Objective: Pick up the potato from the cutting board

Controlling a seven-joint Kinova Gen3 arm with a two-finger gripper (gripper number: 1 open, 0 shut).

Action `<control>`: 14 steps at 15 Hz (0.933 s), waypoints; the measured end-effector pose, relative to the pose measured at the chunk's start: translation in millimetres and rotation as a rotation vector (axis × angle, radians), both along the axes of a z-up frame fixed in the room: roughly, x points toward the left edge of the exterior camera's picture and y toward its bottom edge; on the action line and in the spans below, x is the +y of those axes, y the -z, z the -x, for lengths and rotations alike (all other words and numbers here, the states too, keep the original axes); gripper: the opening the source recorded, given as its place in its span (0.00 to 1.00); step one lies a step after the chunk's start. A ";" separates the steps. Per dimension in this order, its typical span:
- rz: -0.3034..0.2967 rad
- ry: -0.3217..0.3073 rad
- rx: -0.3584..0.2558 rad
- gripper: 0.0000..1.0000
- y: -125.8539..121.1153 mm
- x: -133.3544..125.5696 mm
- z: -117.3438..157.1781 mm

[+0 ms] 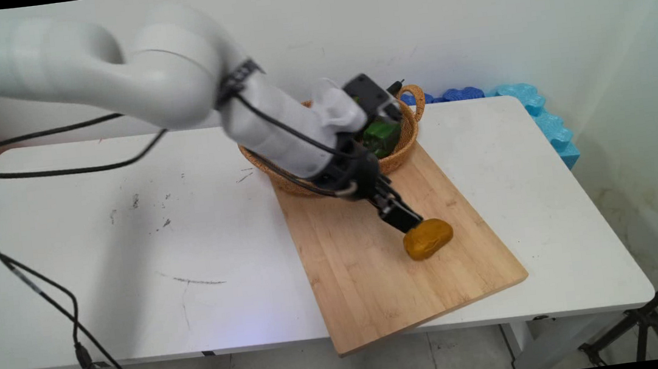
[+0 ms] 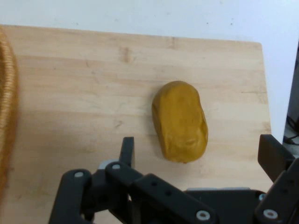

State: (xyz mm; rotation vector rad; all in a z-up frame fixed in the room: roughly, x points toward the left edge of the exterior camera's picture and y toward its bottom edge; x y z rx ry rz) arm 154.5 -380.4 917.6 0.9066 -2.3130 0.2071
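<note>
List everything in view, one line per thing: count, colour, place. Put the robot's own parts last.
Table: one, white, against the wall.
Cutting board: one, light wood, on the table's right half, its near corner over the edge.
Potato-shaped lump: one, ochre yellow, lying on the board, just ahead of the gripper.
Basket: one, woven tan with a loop handle, at the board's far end, partly behind the arm.
Green thing: one, in the basket; what it is cannot be told.
Foam blocks: several, blue, behind the table's far right corner.
Stand legs: black, on the floor at the right.
Arm: one, white, black cables hanging.
Gripper: one, black, jaws open, above and just short of the lump.
</note>
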 end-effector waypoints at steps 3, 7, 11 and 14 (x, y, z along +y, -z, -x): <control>-0.032 -0.021 -0.021 1.00 17.0 -17.1 26.0; -0.071 -0.041 -0.051 1.00 38.7 -36.6 52.0; -0.104 -0.050 -0.073 1.00 56.4 -49.1 70.7; -0.118 -0.053 -0.084 1.00 66.1 -55.8 81.0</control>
